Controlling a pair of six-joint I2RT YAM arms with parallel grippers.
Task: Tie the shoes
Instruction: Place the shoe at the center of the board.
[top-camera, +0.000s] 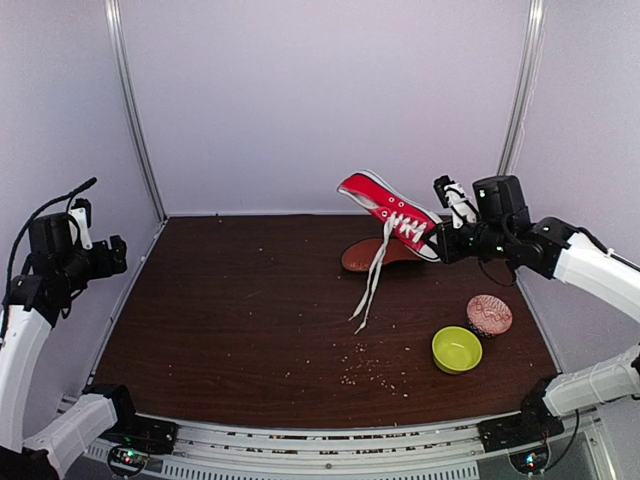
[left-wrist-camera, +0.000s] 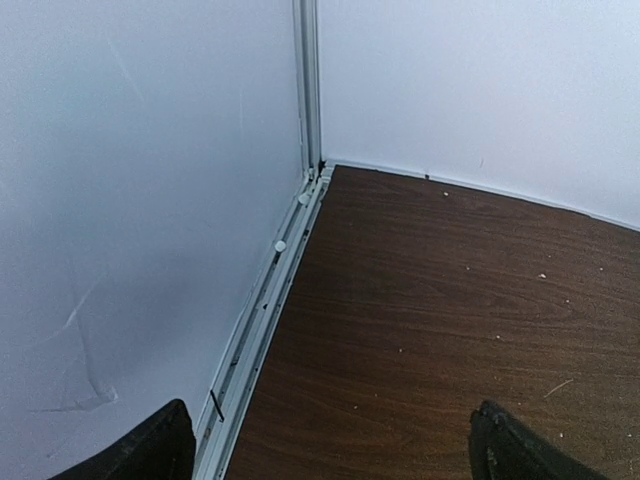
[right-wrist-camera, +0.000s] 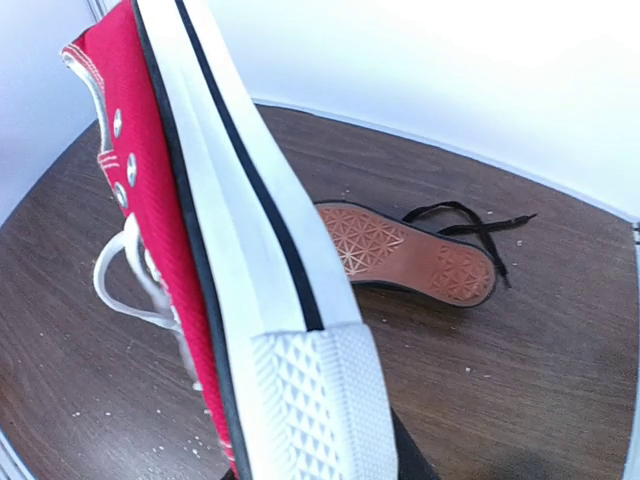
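Red sneaker (top-camera: 392, 212) hangs mid-right, laces (top-camera: 372, 282) dangling, toe clenched in your right claw (top-camera: 441, 243); left claw (left-wrist-camera: 330, 445) released. Next, likely: set it upright for tying.

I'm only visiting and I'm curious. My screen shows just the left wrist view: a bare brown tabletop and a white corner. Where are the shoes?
Observer: The red sneaker is up in the air. The right gripper has it clamped at the toe end.
Operator: And the other one?
Observer: The black shoe lies on the table under the sneaker, with its reddish-brown sole turned up.
Operator: Is anything tied?
Observer: No. The sneaker's white laces hang down loose.
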